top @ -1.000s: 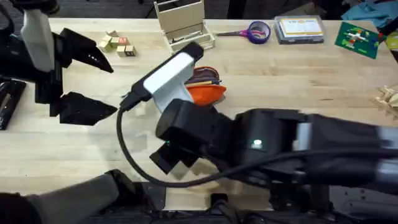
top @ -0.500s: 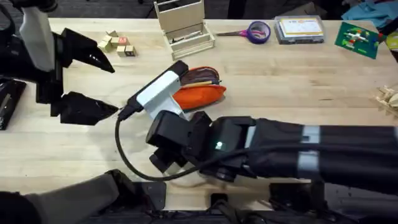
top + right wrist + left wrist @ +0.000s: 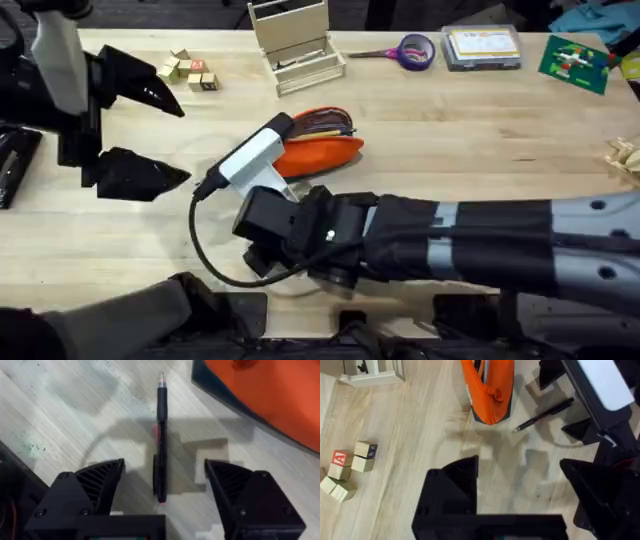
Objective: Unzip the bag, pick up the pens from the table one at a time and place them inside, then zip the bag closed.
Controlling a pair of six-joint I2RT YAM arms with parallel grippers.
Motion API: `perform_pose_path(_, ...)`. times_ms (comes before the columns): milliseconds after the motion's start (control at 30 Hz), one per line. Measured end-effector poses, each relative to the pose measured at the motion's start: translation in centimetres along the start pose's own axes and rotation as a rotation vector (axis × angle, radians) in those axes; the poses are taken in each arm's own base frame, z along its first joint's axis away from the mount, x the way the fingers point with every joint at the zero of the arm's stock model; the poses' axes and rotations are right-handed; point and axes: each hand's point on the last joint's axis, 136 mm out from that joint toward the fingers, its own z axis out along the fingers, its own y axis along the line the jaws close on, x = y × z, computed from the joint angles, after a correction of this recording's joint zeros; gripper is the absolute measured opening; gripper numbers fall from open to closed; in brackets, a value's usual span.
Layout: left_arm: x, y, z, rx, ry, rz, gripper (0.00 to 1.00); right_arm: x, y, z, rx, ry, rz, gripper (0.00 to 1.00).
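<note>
The orange bag lies mid-table, its top gaping with slim coloured things inside. In the left wrist view the bag shows its open zipper, and a black pen lies on the table beside its end. My right arm reaches across from the lower right and covers that spot in the overhead view. My right gripper is open just above the table, its fingers either side of the black pen, with the bag close by. My left gripper hangs open over the left of the table, holding nothing.
Along the far edge stand a wooden box, purple-handled scissors, a clear case and a green card. Small wooden blocks sit at the far left. Wooden bits lie at the right edge.
My right arm has drawn toward the near edge and sunk lower, uncovering the orange bag. The left arm has not moved.
</note>
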Motion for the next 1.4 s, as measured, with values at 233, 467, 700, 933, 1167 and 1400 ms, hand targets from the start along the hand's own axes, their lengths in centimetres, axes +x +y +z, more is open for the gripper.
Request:
perform_pose_path(233, 0.0, 0.0, 0.0, 0.000, 0.000, 0.000, 0.994, 0.2, -0.1, 0.3, 0.011, 0.008, -0.003, 0.880)
perform_pose_path(467, 0.0, 0.0, 0.0, 0.000, 0.000, 0.000, 0.994, 0.2, -0.3, 0.3, 0.022, 0.006, -0.003, 0.330)
perform_pose_path(700, 0.0, 0.0, 0.0, 0.000, 0.000, 0.000, 0.994, 0.1, -0.9, 0.2, 0.052, 0.005, -0.002, 0.051)
perform_pose_path(933, 0.0, 0.0, 0.0, 0.000, 0.000, 0.000, 0.993, 1.7, -3.1, -1.2, 0.144, 0.064, -0.030, 0.045)
perform_pose_path(1167, 0.0, 0.0, 0.0, 0.000, 0.000, 0.000, 0.993, 0.2, -4.2, -6.0, 0.132, -0.010, -0.042, 0.039)
perform_pose_path(1400, 0.0, 0.0, 0.0, 0.000, 0.000, 0.000, 0.992, -2.8, -4.9, -12.2, 0.076, -0.178, -0.061, 0.031)
